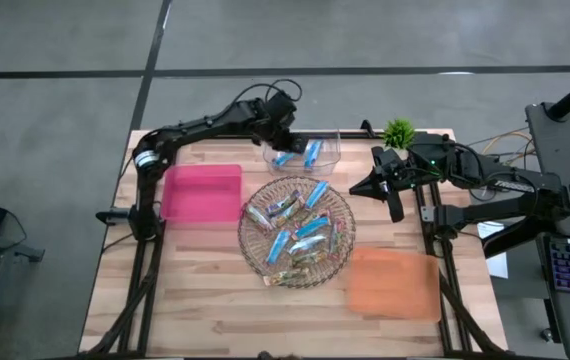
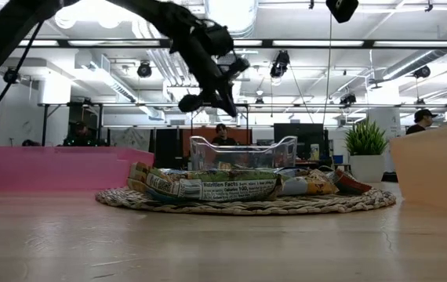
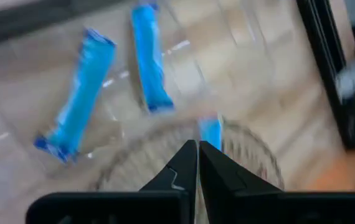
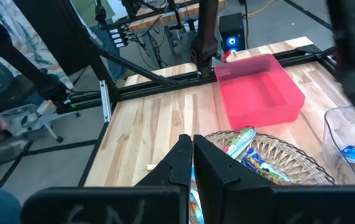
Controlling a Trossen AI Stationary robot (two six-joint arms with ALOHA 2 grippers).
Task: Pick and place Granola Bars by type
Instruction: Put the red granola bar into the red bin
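Observation:
Two bright blue granola bars [image 1: 285, 158] [image 1: 312, 152] lie flat in a clear container [image 1: 333, 142] at the table's far middle; the left wrist view shows them as blue bars [image 3: 78, 106] [image 3: 149, 62]. Several more wrapped bars [image 1: 300, 230], blue, silvery and brownish-green, are heaped on the round wicker tray [image 1: 250, 245] at the table's middle. My left gripper [image 3: 197, 146] hangs shut and empty above the container's near side and the tray's far rim. My right gripper [image 4: 192, 140] waits shut and empty, raised above the table's right side.
A pink bin [image 1: 202, 193] stands left of the tray and an orange bin [image 1: 393, 283] at its near right. A small green plant [image 1: 398, 131] sits at the far right. Bare wood lies along the near edge.

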